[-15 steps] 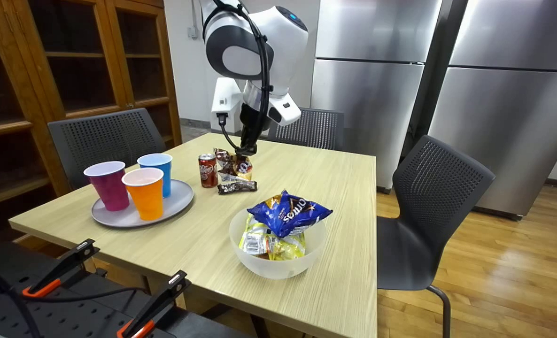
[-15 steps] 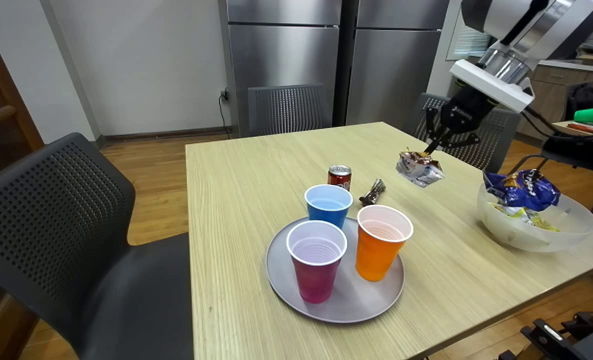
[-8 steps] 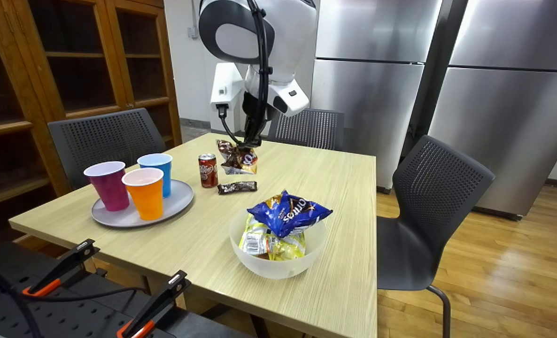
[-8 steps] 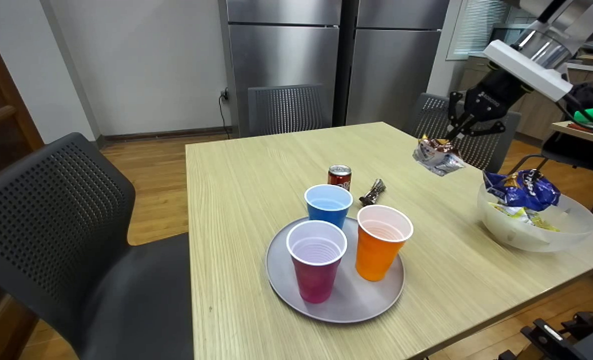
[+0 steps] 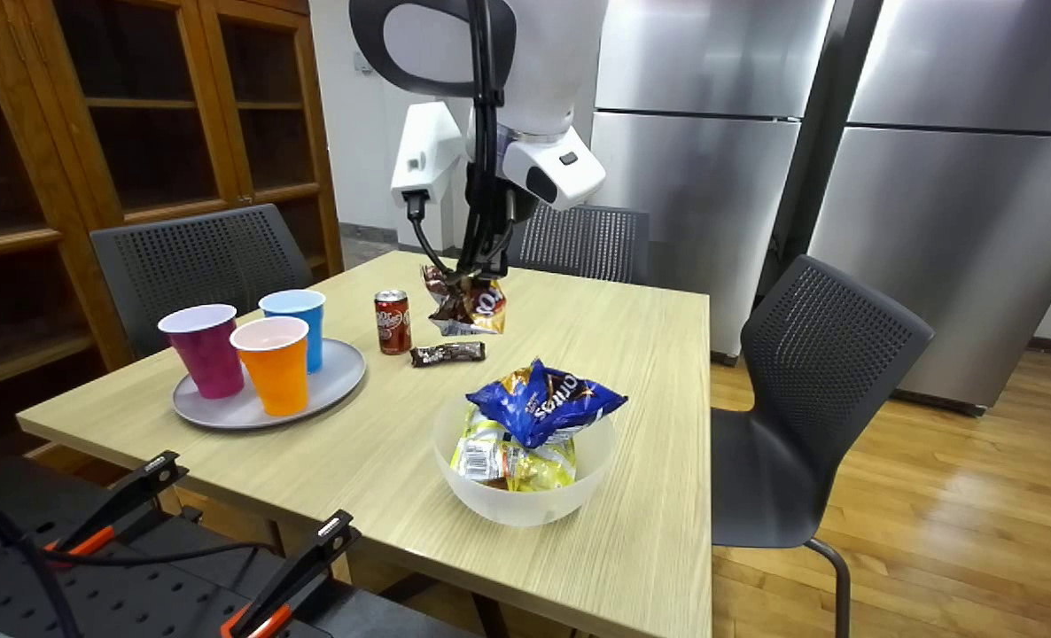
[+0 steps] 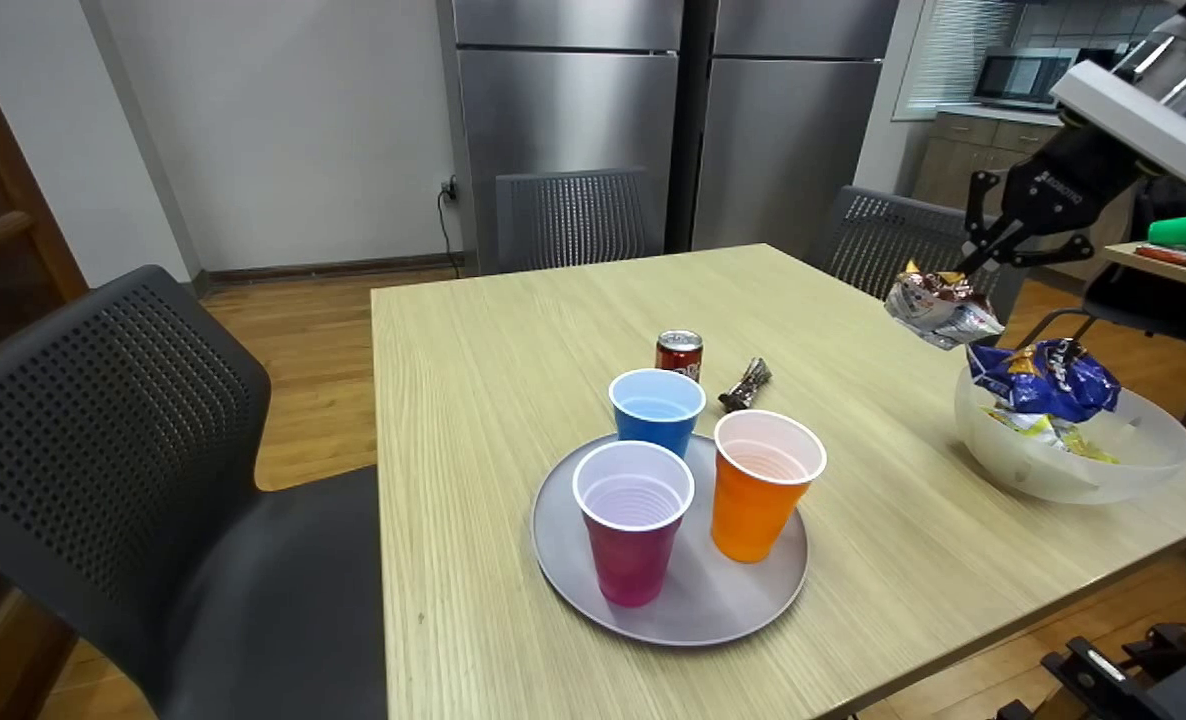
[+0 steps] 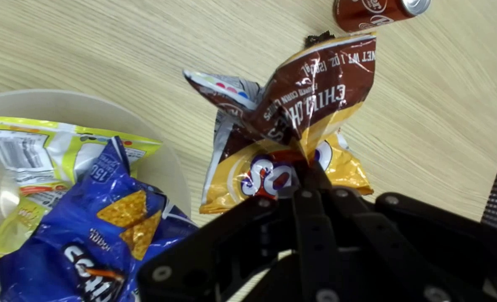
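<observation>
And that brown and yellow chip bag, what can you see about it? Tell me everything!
The chip bag is brown and yellow with a silvery side, shiny and crinkled like plastic film. Big white letters and smaller words are printed on it. The gripper is shut on a fold of it, so the bag is creased and its corners stick out. It hangs above the table; only the gripper seems to touch it.

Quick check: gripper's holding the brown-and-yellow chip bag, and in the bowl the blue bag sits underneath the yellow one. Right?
One fix: the blue bag lies on top of the yellow bag in the bowl, as both exterior views show. The gripper does hold the brown-and-yellow chip bag.
</observation>
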You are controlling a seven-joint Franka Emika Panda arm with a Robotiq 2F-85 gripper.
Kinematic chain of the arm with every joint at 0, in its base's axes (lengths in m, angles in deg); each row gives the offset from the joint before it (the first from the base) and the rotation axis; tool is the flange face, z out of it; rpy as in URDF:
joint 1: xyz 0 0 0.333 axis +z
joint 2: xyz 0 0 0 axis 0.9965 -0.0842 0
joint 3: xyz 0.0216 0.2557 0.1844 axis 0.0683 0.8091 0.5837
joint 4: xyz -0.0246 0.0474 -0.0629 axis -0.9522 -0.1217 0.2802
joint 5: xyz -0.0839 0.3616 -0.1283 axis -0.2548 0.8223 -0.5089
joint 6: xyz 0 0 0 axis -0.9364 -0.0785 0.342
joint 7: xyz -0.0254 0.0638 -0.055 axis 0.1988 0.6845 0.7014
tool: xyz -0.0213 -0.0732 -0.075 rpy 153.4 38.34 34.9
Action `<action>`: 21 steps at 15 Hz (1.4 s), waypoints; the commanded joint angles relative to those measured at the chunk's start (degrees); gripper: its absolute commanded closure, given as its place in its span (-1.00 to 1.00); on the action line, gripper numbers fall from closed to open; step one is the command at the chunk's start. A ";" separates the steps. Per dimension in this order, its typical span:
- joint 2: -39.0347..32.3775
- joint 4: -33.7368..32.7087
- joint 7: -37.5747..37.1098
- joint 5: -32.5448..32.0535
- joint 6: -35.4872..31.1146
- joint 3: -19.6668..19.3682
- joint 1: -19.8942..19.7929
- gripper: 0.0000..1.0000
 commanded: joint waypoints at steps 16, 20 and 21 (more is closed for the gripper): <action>12.79 15.53 -1.82 -4.90 -16.12 -4.78 -1.68 1.00; 13.69 17.26 -2.56 -6.72 -18.01 -5.31 -2.80 1.00; 13.70 17.60 -2.86 -7.35 -18.47 -5.34 -3.05 1.00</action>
